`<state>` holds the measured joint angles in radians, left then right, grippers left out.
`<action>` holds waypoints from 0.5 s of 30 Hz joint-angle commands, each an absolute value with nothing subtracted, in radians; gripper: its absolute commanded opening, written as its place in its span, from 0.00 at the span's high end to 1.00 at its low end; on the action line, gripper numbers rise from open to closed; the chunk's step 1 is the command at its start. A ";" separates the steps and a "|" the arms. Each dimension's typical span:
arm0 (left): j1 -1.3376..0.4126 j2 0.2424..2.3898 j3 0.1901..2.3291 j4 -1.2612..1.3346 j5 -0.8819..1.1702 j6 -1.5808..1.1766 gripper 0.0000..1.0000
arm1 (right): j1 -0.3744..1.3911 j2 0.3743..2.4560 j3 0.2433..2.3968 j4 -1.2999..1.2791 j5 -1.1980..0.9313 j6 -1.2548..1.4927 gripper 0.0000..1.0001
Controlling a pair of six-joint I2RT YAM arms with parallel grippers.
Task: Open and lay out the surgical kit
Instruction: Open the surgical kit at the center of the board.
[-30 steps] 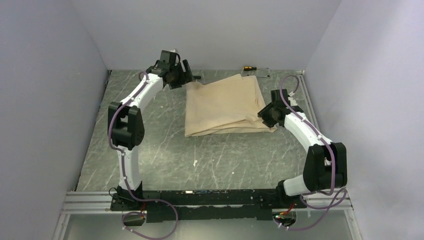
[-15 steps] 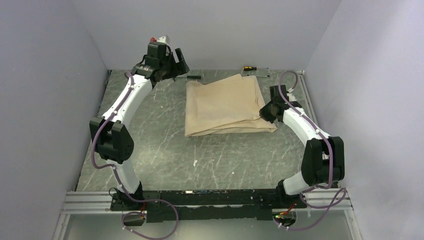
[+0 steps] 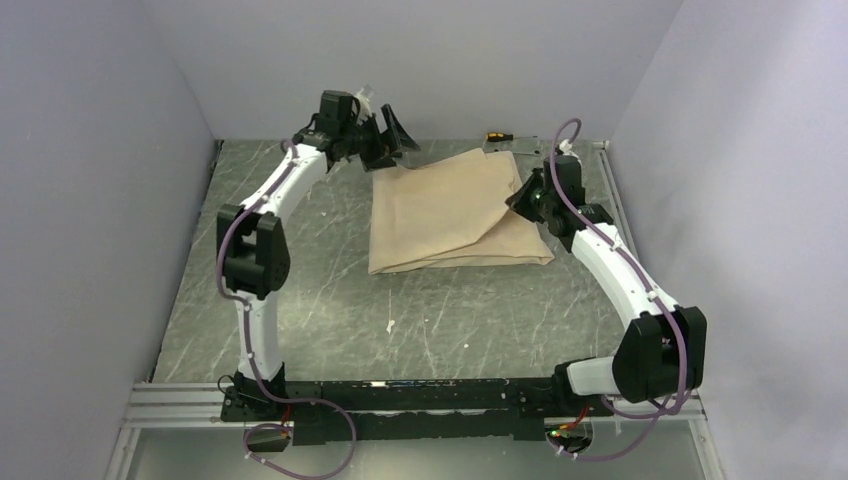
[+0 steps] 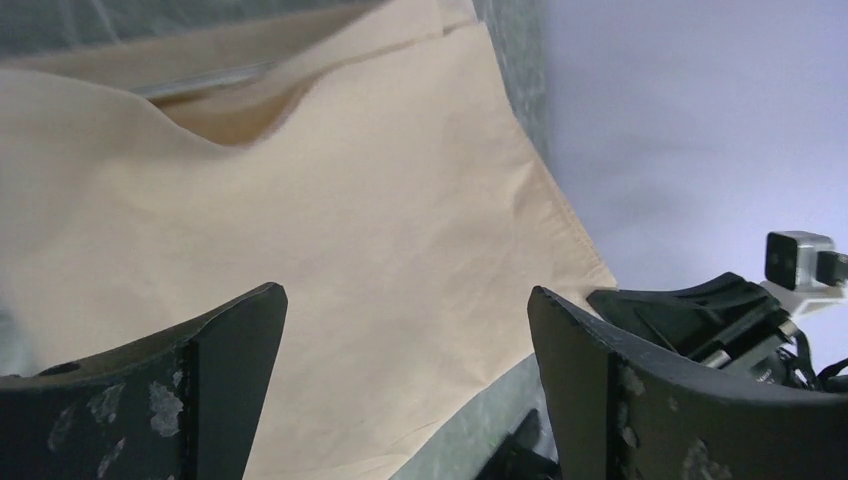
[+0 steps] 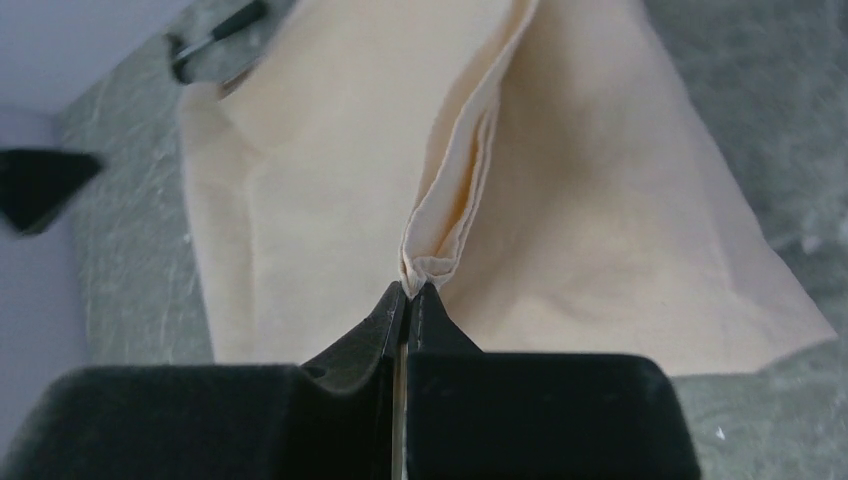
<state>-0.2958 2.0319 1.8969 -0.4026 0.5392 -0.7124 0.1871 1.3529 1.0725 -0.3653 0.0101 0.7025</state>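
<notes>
The surgical kit lies wrapped in its large beige cloth [image 3: 445, 215] at the back middle of the table; whatever is inside is hidden. My right gripper [image 3: 522, 200] is shut on a bunched fold of the cloth's right edge and holds it a little above the bundle. In the right wrist view the fingertips of this gripper [image 5: 412, 290] pinch the fold, and the cloth [image 5: 610, 230] spreads below. My left gripper [image 3: 395, 135] hovers open over the cloth's far left corner. In the left wrist view its gripper [image 4: 405, 293] holds nothing above the cloth [image 4: 330, 200].
A yellow-handled screwdriver [image 3: 497, 135] lies by the back wall beyond the cloth. A black-handled tool [image 5: 215, 30] rests off the cloth's far left corner. Side walls close in the table [image 3: 330, 290] on the left and right.
My right gripper has shut on the cloth's right edge and lifted it toward the back. My left gripper swung left, then right to the cloth's far left corner, opening wider.
</notes>
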 commanded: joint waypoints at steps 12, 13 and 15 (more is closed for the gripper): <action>-0.354 2.289 1.991 -0.021 0.888 -0.970 0.01 | 0.354 1.484 1.219 -0.254 -0.283 0.345 1.00; -0.356 2.308 1.992 0.026 0.919 -1.002 0.01 | 0.367 1.507 1.240 -0.277 -0.286 0.329 1.00; -0.358 2.352 1.991 0.128 0.965 -1.076 0.00 | 0.387 1.542 1.269 -0.289 -0.311 0.318 1.00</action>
